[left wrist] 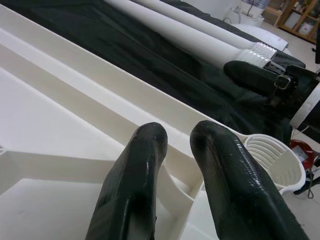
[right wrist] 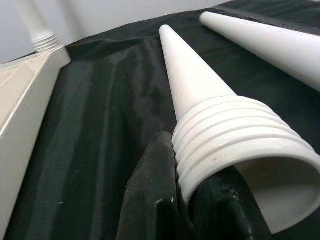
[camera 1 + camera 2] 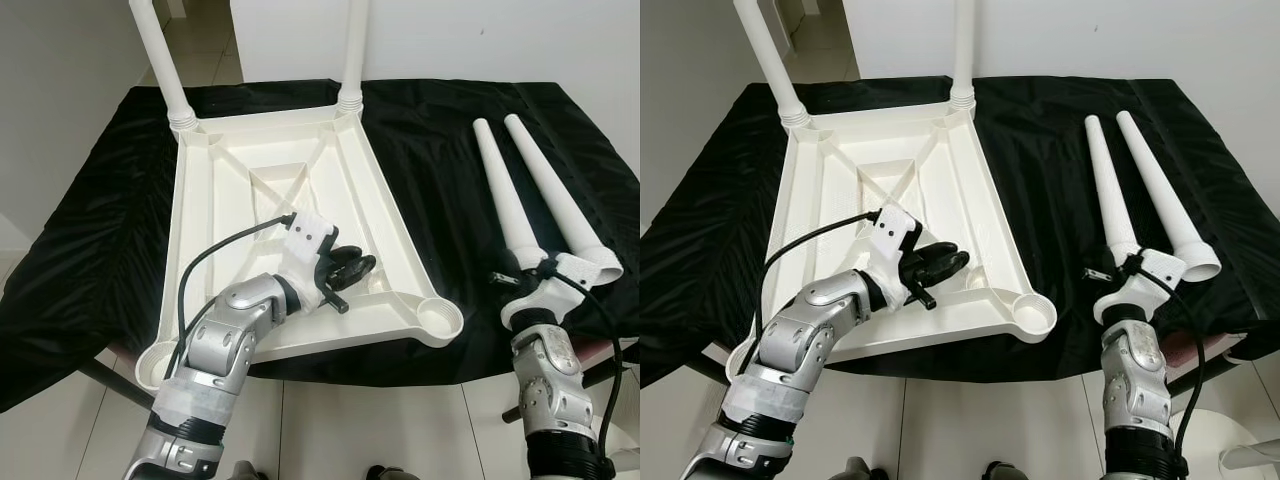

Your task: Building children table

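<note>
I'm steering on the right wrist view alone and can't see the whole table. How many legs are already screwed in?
Observer: Two legs stand in the far corners of the upturned tabletop.
Operator: Which socket is free nearest me?
Observer: The near right socket is open, beside the left gripper.
Operator: Is the left gripper holding anything?
Observer: No, its fingers rest slightly apart over the tabletop's inner ribs.
Operator: And the other loose leg?
Observer: It lies on the black cloth, just right of the threaded leg at your right gripper.

Black cloth (image 3: 430,150) draped over surface; pale tiled floor (image 3: 380,430) below.
</note>
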